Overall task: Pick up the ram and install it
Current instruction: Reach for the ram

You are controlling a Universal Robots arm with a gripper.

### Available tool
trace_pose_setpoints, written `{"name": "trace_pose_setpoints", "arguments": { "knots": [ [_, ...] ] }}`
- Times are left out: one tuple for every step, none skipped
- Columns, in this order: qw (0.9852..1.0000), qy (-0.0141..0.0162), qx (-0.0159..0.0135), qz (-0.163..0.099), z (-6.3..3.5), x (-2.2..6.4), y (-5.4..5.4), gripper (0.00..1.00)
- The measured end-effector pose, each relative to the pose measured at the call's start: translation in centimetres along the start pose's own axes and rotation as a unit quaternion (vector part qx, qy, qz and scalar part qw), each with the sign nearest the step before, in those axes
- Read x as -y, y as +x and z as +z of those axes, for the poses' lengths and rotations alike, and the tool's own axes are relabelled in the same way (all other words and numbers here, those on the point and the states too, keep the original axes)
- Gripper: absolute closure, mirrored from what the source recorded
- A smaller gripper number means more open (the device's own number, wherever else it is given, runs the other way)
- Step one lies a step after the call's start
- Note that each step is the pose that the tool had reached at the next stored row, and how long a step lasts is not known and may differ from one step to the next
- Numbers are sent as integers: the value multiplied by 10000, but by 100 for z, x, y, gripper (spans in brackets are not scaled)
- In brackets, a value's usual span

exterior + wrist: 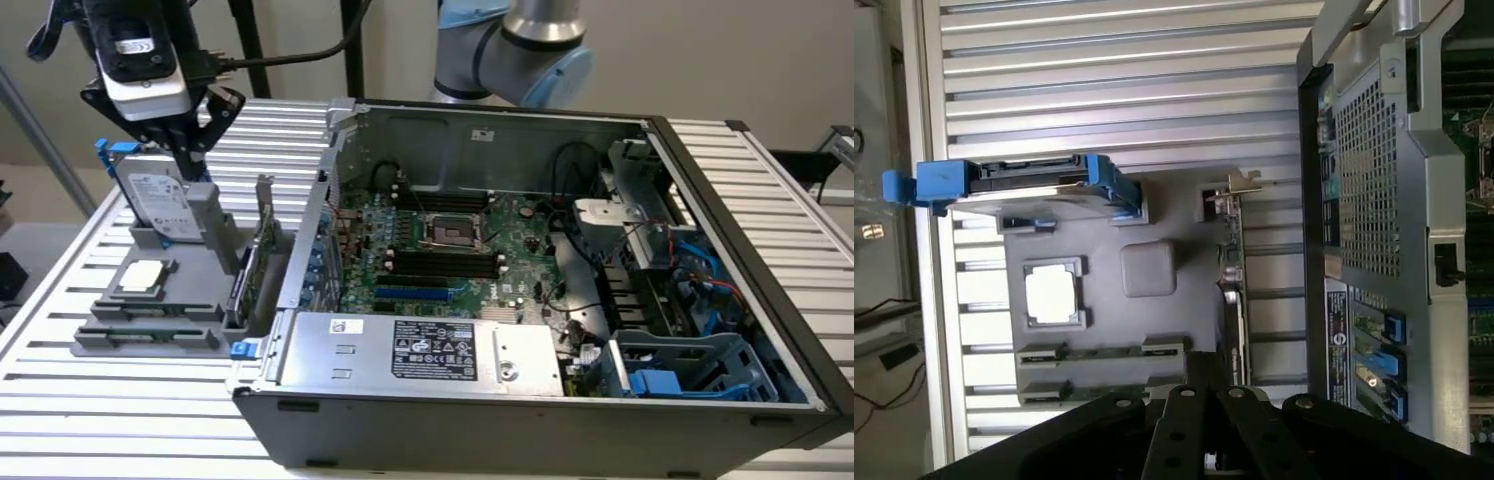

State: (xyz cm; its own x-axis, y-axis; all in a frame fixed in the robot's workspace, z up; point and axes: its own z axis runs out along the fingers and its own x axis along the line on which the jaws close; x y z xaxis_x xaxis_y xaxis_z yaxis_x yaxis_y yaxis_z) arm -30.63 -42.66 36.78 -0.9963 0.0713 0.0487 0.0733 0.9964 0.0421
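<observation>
While the ram (1104, 350) sits in the holder (187, 290), the end effector (186, 140) hangs apart.

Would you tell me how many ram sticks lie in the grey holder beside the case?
2. One ram lies in the holder slot next to the processor; the other ram lies in the slot at the holder's edge, partly hidden.

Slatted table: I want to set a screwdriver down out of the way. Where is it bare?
Bare slats lie past the end of the grey holder that carries the ram, and beyond the computer case on the exterior view's right. Crowded: the gap between the expansion card and the case, and over the hard drive, where the gripper hangs.
</observation>
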Motion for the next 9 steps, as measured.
{"name": "trace_pose_setpoints", "arguments": {
  "knots": [
    [10000,0,-1,0,14,9,45,89],
    [10000,1,-1,0,27,18,92,89],
    [10000,1,-2,0,39,26,134,89],
    [10000,2,-2,0,51,33,178,89],
    [10000,2,-1,0,64,41,224,89],
    [10000,4,-1,0,76,48,269,89],
    [10000,5,-1,1,87,55,313,89],
    [10000,6,-1,0,98,62,356,89],
    [10000,7,-1,0,107,68,400,89]
  ]
}}
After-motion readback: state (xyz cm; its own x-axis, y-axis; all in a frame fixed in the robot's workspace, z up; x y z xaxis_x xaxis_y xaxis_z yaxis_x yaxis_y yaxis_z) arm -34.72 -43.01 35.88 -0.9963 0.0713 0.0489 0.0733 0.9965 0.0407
